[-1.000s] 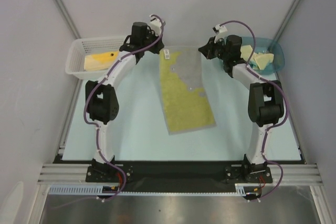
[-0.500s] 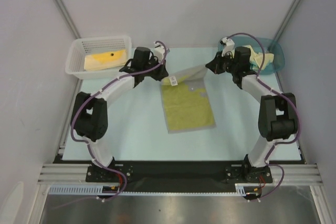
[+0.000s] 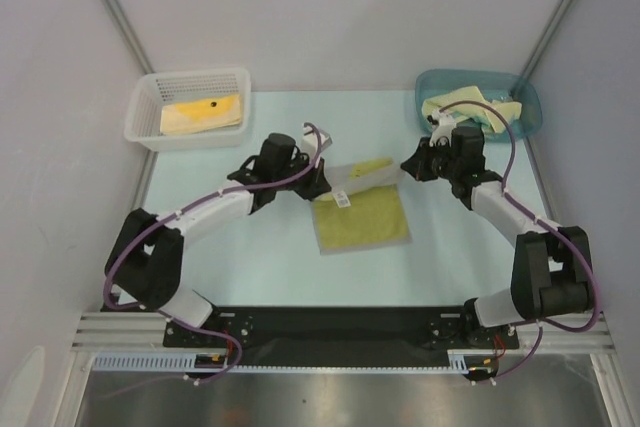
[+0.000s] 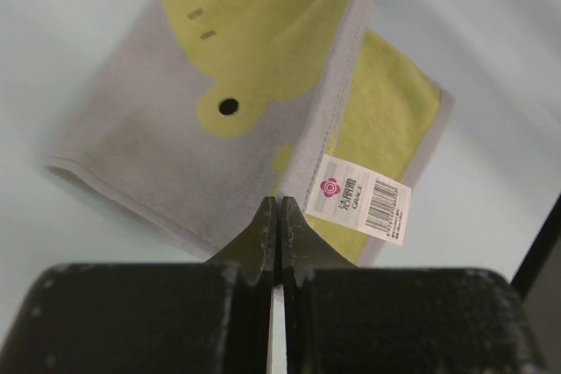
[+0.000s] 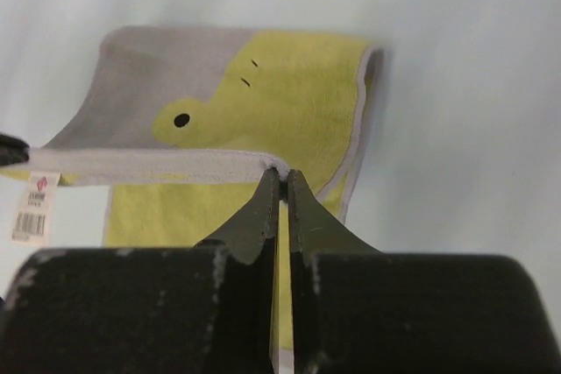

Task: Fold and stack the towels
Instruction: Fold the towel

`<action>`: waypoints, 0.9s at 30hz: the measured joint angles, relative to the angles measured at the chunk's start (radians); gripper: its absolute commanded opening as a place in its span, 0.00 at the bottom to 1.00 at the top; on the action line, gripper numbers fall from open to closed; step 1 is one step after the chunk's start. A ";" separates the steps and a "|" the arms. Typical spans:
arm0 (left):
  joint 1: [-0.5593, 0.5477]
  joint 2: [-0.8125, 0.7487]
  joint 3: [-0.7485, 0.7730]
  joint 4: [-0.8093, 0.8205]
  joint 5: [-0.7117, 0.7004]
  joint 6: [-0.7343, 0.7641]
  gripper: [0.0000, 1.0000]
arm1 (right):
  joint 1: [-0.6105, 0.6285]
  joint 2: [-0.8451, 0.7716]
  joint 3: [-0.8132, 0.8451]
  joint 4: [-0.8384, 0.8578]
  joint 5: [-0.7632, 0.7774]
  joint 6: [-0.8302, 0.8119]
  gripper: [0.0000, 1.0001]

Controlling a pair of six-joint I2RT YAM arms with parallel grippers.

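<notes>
my left claw (image 4: 278,216) is clenched on the tagged corner of the yellow-green towel (image 3: 365,219). my right claw (image 5: 281,183) is clenched on the other corner of the same grey hem. the towel lies mid-way across the counter (image 3: 270,267), held edge raised above its lower half. one folded towel (image 3: 200,115) lies in the white basket (image 3: 190,77); crumpled towels (image 3: 465,102) lie in the teal bin (image 3: 528,107).

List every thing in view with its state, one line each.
table towel, folded over itself, top edge held up by both grippers
left gripper, shut on table towel at tagged corner
right gripper, shut on table towel at other corner
white basket, holds one folded yellow towel
teal bin, holds crumpled pale towels
</notes>
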 measured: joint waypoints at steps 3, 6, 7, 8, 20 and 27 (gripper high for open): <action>-0.048 0.000 -0.060 0.004 -0.008 -0.027 0.00 | 0.013 -0.006 -0.038 -0.051 0.029 0.012 0.00; -0.091 -0.004 -0.106 0.009 -0.034 -0.051 0.00 | 0.033 -0.041 -0.080 -0.097 0.070 0.028 0.00; -0.100 -0.009 -0.120 0.011 -0.046 -0.056 0.00 | 0.040 -0.058 -0.093 -0.108 0.083 0.039 0.00; -0.105 -0.016 -0.135 0.017 -0.056 -0.062 0.00 | 0.050 -0.079 -0.108 -0.110 0.097 0.050 0.00; -0.146 -0.091 -0.190 0.032 -0.149 -0.083 0.00 | 0.103 -0.212 -0.200 -0.163 0.200 0.128 0.00; -0.174 -0.093 -0.247 0.038 -0.163 -0.114 0.02 | 0.112 -0.249 -0.285 -0.161 0.208 0.185 0.00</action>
